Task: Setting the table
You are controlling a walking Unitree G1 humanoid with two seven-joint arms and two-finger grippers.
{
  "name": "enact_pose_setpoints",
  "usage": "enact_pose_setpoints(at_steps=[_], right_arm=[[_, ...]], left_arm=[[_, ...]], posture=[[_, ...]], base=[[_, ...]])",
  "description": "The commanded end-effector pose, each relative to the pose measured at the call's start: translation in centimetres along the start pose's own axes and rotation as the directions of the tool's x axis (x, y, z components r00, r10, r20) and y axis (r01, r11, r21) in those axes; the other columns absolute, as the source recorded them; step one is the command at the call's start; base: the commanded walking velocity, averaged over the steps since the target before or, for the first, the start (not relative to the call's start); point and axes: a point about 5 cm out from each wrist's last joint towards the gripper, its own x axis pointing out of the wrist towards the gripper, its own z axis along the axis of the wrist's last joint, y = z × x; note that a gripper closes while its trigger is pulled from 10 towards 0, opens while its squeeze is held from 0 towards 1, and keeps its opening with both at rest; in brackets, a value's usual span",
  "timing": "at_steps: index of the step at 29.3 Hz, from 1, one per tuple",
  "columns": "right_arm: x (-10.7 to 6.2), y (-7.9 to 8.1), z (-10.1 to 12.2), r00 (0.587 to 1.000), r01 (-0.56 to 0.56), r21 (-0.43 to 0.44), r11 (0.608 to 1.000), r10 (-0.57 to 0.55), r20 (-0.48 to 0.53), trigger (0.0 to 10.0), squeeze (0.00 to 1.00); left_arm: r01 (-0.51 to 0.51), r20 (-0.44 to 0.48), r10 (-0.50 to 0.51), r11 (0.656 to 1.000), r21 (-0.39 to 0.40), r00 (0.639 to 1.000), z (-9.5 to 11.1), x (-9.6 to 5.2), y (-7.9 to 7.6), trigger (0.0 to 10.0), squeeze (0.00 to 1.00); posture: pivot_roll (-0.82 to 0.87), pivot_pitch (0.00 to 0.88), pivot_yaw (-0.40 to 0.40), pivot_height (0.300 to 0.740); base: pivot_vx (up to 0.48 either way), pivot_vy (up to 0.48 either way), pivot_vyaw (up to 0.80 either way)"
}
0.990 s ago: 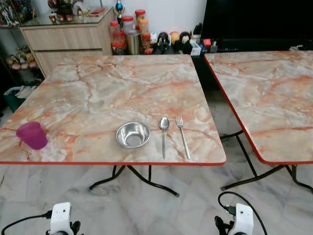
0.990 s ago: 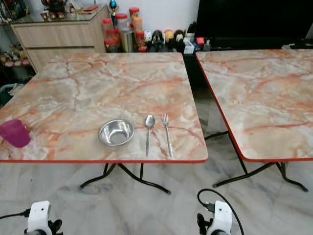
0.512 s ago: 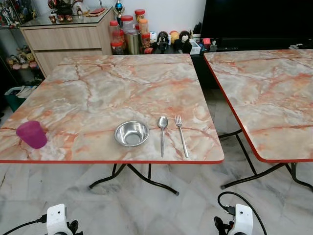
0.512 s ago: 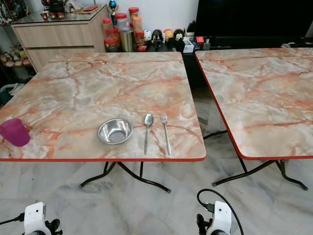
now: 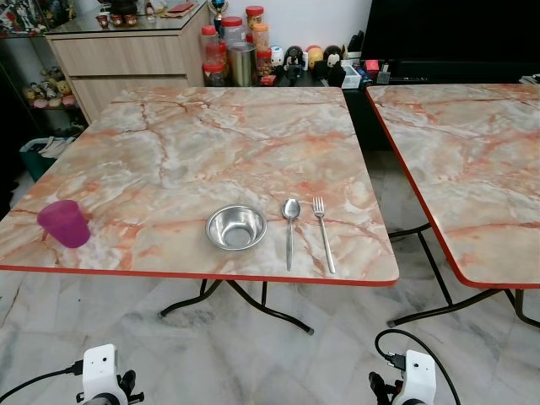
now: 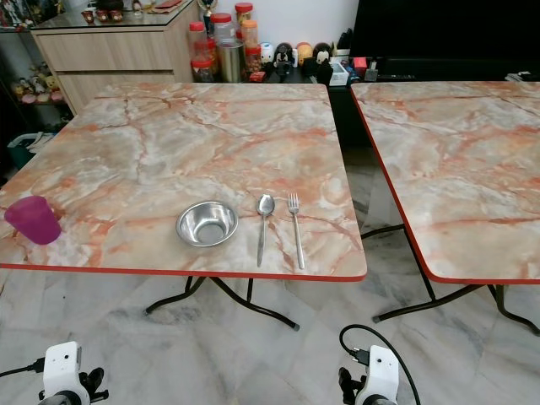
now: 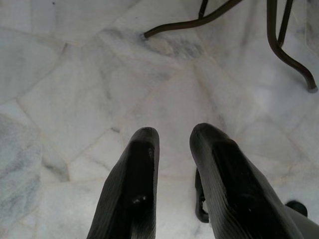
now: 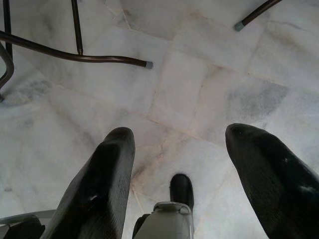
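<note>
A marble-patterned table [image 5: 211, 135] with a red edge stands before me. Near its front edge lie a steel bowl [image 5: 236, 227], a spoon [image 5: 290, 229] right of it, and a fork [image 5: 324, 243] right of the spoon. A purple cup [image 5: 64, 223] stands upright at the table's front left. Both arms hang low, below the table's front edge. In the wrist views my left gripper [image 7: 174, 134] is open by a narrow gap and my right gripper [image 8: 183, 132] is wide open. Both point at the marble floor and hold nothing.
A second marble table [image 5: 472, 160] stands to the right, with a gap of floor between the two. Black folding legs [image 5: 253, 304] spread under the near table. Behind it are a wooden cabinet [image 5: 126, 51], several jars [image 5: 240, 55] and a dark screen [image 5: 456, 34].
The whole picture has shifted a little to the right and the table looks slightly nearer, so the camera moved. Bowl, spoon, fork and cup kept their places.
</note>
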Motion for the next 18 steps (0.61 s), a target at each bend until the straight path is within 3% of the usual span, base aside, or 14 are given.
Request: enact_pose_setpoints(at_steps=[1, 7, 11, 18], right_arm=[[0.1, 0.0, 0.3, 1.0, 0.011, 0.004, 1.0, -0.011, 0.008, 10.0, 0.0], [0.1, 0.0, 0.3, 0.999, 0.03, 0.03, 0.999, -0.03, 0.022, 10.0, 0.0], [0.1, 0.0, 0.4, 0.999, 0.039, 0.028, 0.999, -0.04, 0.025, 10.0, 0.0], [0.1, -0.1, 0.4, 0.999, 0.047, 0.022, 0.999, -0.047, 0.022, 10.0, 0.0]], left_arm=[[-0.005, -0.007, 0.005, 1.0, 0.016, 1.0, 0.1, 0.0, 0.3, 10.0, 0.0], [-0.001, 0.001, 0.001, 1.0, 0.03, 1.0, 0.3, 0.0, 0.4, 10.0, 0.0], [0.003, 0.058, -0.012, 0.989, 0.145, 0.998, 1.1, 0.0, 0.3, 10.0, 0.0], [0.001, 0.092, -0.02, 0.979, 0.206, 0.996, 1.6, 0.0, 0.2, 10.0, 0.0]], posture=[[0.12, 0.008, 0.016, 0.736], [0.12, 0.005, 0.019, 0.736], [0.13, 0.009, 0.008, 0.736], [0.13, 0.002, 0.007, 0.736]], base=[[0.0, 0.0, 0.0], [0.0, 0.0, 0.0], [0.0, 0.0, 0.0], [0.0, 0.0, 0.0]])
